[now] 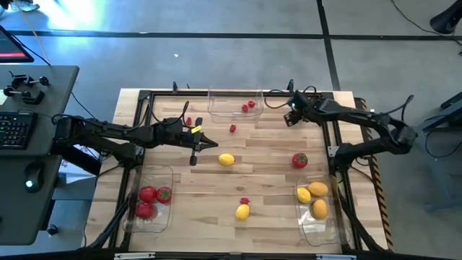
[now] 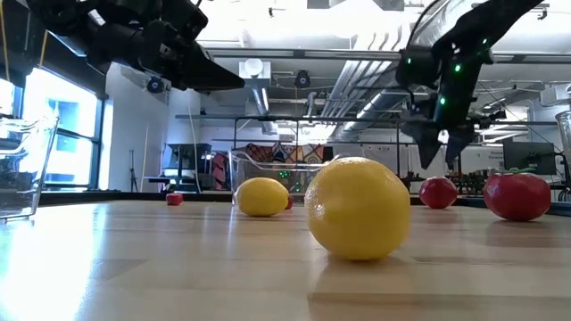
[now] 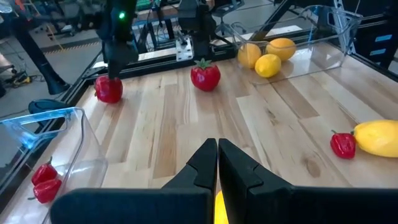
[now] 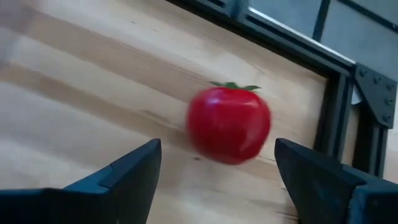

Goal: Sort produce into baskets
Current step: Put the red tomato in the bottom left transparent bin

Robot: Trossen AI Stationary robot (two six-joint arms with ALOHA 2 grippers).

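Note:
My right gripper (image 1: 291, 118) is open above a red tomato (image 4: 229, 123) at the table's far right. Its fingers stand on either side of the tomato without touching it; the low view shows the gripper (image 2: 442, 147) above the tomato (image 2: 437, 192). My left gripper (image 1: 214, 144) is shut and empty above the table's middle left, near a loose lemon (image 1: 227, 159). Another tomato (image 1: 299, 160), a lemon (image 1: 242, 211) and small red peppers (image 1: 232, 128) lie loose on the table. Clear bins hold tomatoes (image 1: 151, 198), lemons (image 1: 314, 201) and peppers (image 1: 247, 106).
A black metal frame (image 1: 332, 144) runs along the table's edges close to the right gripper. The pepper bin (image 1: 216, 105) stands at the far middle, the tomato bin (image 1: 167, 173) near left, the lemon bin (image 1: 312, 230) near right. Bare wood lies between them.

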